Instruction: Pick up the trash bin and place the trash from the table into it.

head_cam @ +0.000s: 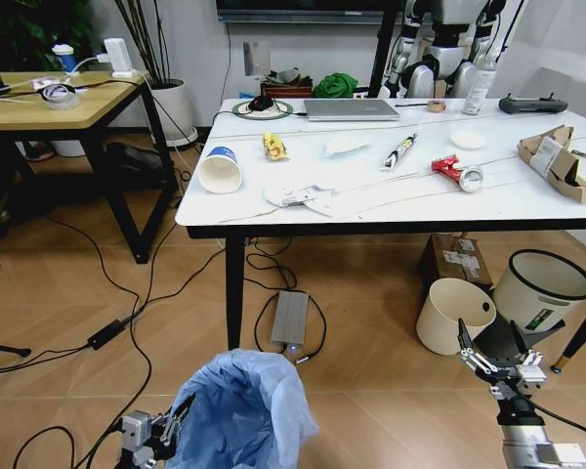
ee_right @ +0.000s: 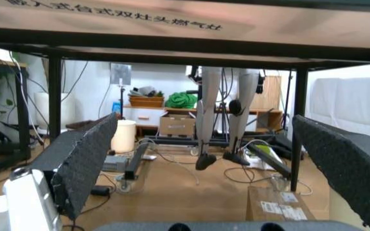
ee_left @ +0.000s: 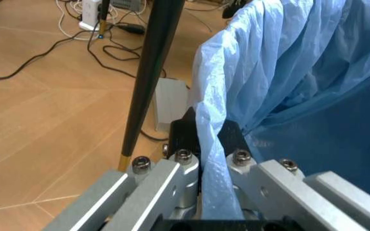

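The bin-fetching step is in hand: the left end effector [ee_left: 201, 144] is low over the floor in front of the counter [head_cam: 527, 200], its fingers pressed together on a fold of the light-blue bag at the rim of the trash bin [head_cam: 242, 408] — the pinched plastic runs up between the two pads in the left wrist view. The bin hangs from it off the floor, just short of the counter's near-left leg. None of the trash is in it yet: the paper cup [head_cam: 220, 168] lies on its side near the counter's left edge, crumpled tissues [head_cam: 303, 193] by the near edge, the yellow wrapper [head_cam: 274, 147] and the crushed red can [head_cam: 456, 172] further in, torn cardboard [head_cam: 558, 161] at the right edge. The right end effector [head_cam: 488, 360] hangs with fingers spread beside a cream bucket [head_cam: 453, 315]. Next, I judge, the bin must be raised to counter height without the thin bag slipping or tearing — the grip seems to be on plastic alone.
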Motion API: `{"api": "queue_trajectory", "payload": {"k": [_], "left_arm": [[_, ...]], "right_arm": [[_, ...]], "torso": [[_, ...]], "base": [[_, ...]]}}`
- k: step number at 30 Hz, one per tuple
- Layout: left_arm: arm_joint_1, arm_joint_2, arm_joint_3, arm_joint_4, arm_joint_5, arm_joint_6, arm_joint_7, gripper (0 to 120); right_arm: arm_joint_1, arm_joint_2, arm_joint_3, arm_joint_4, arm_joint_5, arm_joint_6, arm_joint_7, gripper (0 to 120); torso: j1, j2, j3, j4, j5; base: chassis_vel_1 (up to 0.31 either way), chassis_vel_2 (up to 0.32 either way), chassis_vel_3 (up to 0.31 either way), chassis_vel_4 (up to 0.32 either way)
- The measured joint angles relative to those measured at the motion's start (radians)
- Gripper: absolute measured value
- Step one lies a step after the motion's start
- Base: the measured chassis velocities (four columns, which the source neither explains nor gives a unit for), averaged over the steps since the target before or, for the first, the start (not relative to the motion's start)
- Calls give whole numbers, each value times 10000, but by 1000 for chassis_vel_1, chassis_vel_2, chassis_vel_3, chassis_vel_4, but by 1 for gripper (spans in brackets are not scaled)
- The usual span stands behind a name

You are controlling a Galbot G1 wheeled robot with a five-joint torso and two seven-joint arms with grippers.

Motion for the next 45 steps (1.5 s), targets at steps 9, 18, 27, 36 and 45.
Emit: {"api": "queue_trajectory", "payload": {"k": [9, 18, 27, 36, 45], "left_arm": [[67, -46, -197, -225, -78, 234, -89, 0], [77, -29, -304, -345, -83, 354, -124, 0], [-103, -83, -213, -103, -108, 380, -109, 0], [-512, 16, 73, -16, -293, 701, -301, 0], [-593, 113, 359, 238, -272, 694, -344, 0]], "right_arm": [[-26, -201, -17, 7, 280, 9, -27, 100], [39, -480, -87, -221, 433, 40, -44, 100], [89, -650, -82, -369, 515, -8, -43, 100], [372, -621, -134, -510, 298, -161, -6, 100], [354, -625, -81, -351, 208, -321, 160, 100]], "torso": [[133, 380, 248, 0, 0], [247, 664, 416, 0, 1], [360, 994, 633, 0, 0], [550, 1492, 942, 0, 1], [707, 1885, 1179, 0, 0]], "base": [[0, 0, 0, 0], [0, 0, 0, 0], [0, 0, 0, 0], [0, 0, 0, 0], [0, 0, 0, 0]]}}
